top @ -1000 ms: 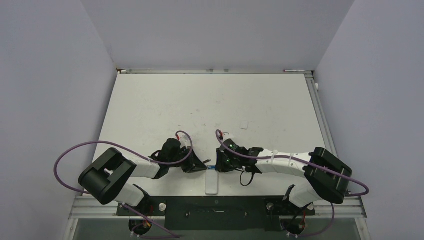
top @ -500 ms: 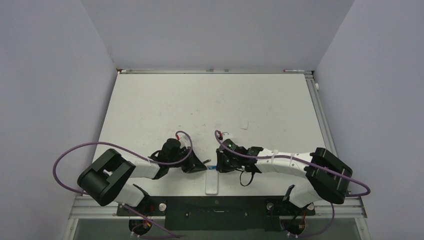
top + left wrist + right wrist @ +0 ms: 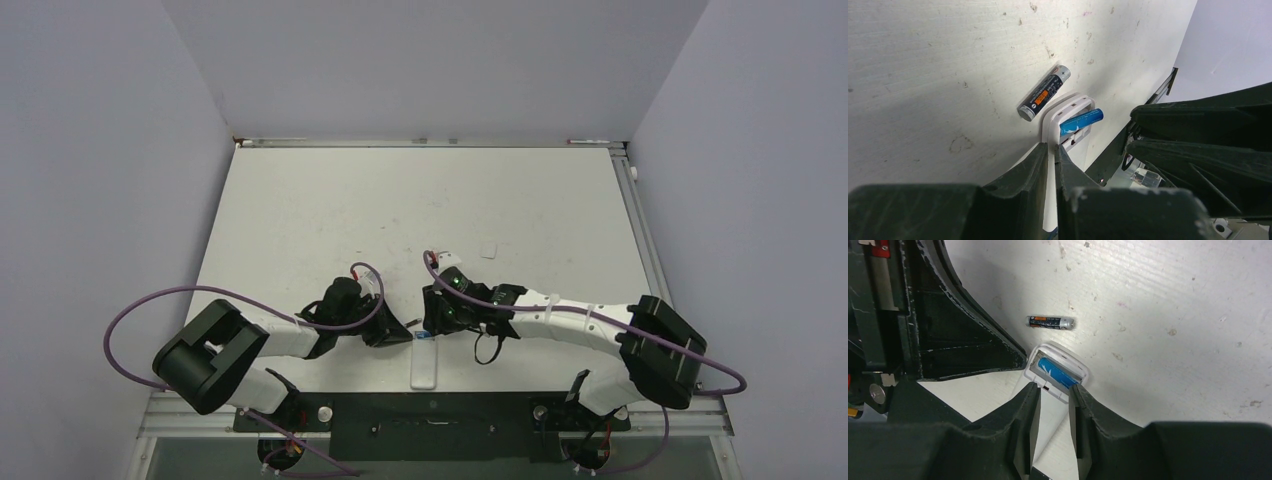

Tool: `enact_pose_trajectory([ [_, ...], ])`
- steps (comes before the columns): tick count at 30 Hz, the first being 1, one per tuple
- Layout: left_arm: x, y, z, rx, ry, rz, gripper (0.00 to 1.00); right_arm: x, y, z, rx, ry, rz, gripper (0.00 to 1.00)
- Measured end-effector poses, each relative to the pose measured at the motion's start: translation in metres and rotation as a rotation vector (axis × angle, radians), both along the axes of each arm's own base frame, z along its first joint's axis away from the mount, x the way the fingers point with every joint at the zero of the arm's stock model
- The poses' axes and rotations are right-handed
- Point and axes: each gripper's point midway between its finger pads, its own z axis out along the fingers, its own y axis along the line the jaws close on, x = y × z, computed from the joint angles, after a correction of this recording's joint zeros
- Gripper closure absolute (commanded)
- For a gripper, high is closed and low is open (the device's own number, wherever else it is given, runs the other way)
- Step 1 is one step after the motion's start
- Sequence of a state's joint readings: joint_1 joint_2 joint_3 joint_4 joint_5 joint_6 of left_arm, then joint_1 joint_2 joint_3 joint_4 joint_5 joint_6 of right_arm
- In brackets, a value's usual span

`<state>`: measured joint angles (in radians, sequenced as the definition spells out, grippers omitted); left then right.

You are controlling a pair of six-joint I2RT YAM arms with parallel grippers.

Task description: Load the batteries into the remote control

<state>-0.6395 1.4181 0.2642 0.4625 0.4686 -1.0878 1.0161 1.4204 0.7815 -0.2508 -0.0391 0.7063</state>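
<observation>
The white remote control (image 3: 425, 370) lies back-up at the table's near edge, its battery bay open. A blue battery (image 3: 1058, 372) lies in the bay, also seen in the left wrist view (image 3: 1081, 121). The dark battery (image 3: 1050, 322) rests on the table just beyond the bay end (image 3: 1044, 92). My right gripper (image 3: 1054, 388) hovers over the remote's back, jaws partly open, nothing between them, its tips just short of the blue battery. My left gripper (image 3: 1051, 147) is shut to a thin slit at the remote's left edge, and the remote's white shows through that slit.
A tiny white square piece (image 3: 488, 250) lies on the table behind the right arm. The black base rail (image 3: 430, 425) runs just below the remote. Both wrists crowd the remote's bay end, tip to tip.
My right gripper has gone from shut to partly open and has shifted slightly up and left. The blue battery now lies free in the bay. The left gripper stayed put.
</observation>
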Motion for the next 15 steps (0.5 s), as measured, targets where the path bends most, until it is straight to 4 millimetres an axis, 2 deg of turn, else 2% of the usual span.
enact_pose_trajectory([
  [6, -0.0014, 0.0011, 0.0, 0.006, 0.001, -0.004, 0.91, 0.0078, 0.0051, 0.0047, -0.051, -0.047, 0.08, 0.67],
  [15, -0.0032, 0.0036, 0.0025, 0.031, -0.012, -0.026, 0.89, 0.0029, -0.003, 0.0013, -0.188, -0.077, 0.327, 0.64],
])
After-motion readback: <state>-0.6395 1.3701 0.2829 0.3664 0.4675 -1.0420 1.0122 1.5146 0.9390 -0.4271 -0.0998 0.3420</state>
